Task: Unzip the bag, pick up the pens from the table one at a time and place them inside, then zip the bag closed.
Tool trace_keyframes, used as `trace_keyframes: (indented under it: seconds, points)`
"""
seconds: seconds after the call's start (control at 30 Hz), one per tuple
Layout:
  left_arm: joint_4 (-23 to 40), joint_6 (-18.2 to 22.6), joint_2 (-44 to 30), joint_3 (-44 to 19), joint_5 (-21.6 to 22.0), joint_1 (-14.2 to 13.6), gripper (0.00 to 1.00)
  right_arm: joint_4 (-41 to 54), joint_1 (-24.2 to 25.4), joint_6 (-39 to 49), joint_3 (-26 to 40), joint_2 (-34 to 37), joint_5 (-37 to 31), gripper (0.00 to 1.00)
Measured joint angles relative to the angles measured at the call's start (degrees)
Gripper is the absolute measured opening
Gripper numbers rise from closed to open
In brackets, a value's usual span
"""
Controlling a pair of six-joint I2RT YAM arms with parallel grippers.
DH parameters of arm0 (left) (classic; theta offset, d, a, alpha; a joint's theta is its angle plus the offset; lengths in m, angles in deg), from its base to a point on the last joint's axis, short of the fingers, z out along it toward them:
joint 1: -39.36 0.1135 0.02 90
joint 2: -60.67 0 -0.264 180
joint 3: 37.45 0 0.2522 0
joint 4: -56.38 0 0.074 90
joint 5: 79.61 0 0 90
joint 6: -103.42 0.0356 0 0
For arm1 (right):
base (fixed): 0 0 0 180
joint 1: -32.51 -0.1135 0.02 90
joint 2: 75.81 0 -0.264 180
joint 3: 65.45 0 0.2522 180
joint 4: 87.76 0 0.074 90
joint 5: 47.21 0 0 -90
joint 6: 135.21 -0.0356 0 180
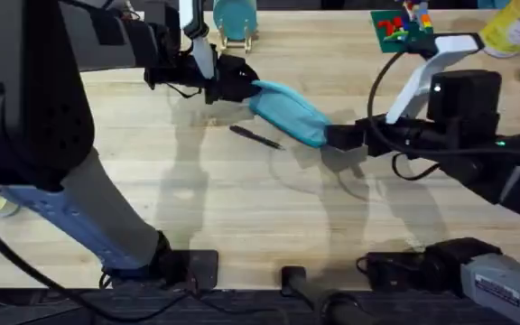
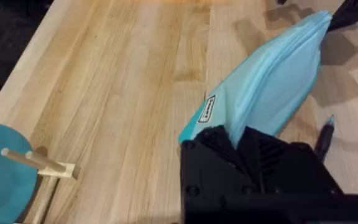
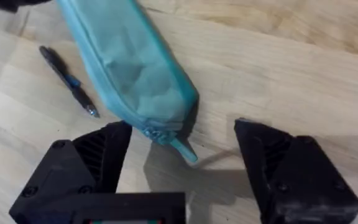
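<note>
The bag (image 1: 289, 112) lay slantwise near the middle of the table (image 1: 242, 199), one end pinched between the pressed-together fingers of the left gripper (image 1: 242, 83). At the bag's other end the right gripper (image 1: 343, 137) hovered with its fingers spread wide, the zipper tab (image 3: 182, 149) between them, untouched. One pen (image 1: 256, 136) lay just beside the bag, with bare wood stretching toward the near edge.

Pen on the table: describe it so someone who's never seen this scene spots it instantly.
Start at the wooden table and find the turquoise bag near its middle, gripped by the left gripper. The pen lies on the wood beside it, apart from the fabric. It is slim and dark, with a small blue band.
</note>
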Motion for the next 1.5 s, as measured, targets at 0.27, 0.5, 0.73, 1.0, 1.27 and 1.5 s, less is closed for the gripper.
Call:
trace_keyframes:
  seconds: [0.27,0.5,0.73,1.0,1.27,1.5]
  points:
    - [-0.56,0.0,0.0,0.0,0.0,0.0,0.042,-0.32,-1.68,5.12,0.04,0.77,1.73,0.997]
    - [-0.92,-0.02,0.0,0.0,0.0,-0.07,0.042,3.69,-6.04,13.52,0.22,3.29,1.88,0.997]
    - [-1.01,-0.02,0.0,0.0,-0.01,-0.07,0.043,2.07,-6.58,16.77,0.22,4.11,1.87,0.997]
    - [-1.01,-0.02,0.0,0.0,0.0,-0.07,0.043,-1.96,-6.58,17.39,0.22,4.11,1.86,0.997]
    - [-1.03,-0.01,0.0,0.0,0.0,-0.07,0.042,0.98,-6.58,17.43,0.22,4.11,1.86,0.997]
    - [-1.03,-0.02,0.01,0.0,0.0,-0.07,0.043,1.0,-6.58,17.46,0.22,4.11,1.86,0.997]
